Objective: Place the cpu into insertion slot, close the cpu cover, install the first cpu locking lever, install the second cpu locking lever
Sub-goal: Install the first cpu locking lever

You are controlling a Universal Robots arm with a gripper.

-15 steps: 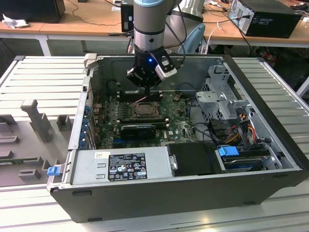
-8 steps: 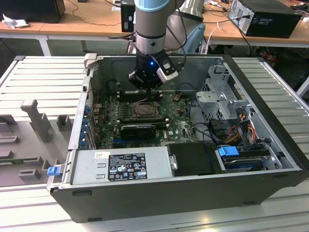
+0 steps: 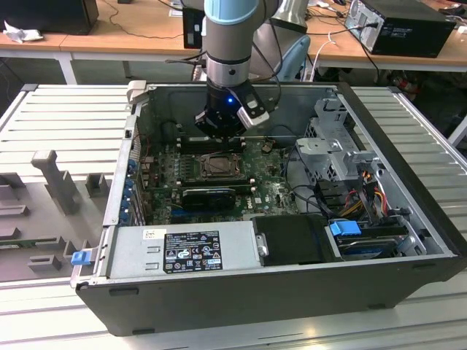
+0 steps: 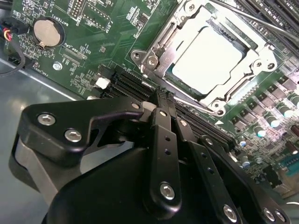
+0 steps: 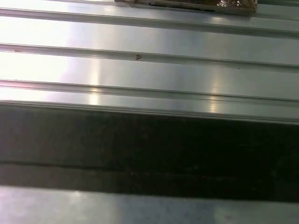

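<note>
One cpu [image 4: 208, 55], one cpu cover [image 4: 211, 91].

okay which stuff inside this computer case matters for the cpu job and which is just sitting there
Part of the job:
cpu, seated in the insertion slot
cpu cover, closed over it
gripper, beside the socket

Just there:
coin battery
power supply
drive cage
blue latch

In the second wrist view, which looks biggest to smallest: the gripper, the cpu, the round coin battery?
1. Gripper, though it sits nearest the camera, which inflates it.
2. Cpu.
3. Coin battery.
</note>
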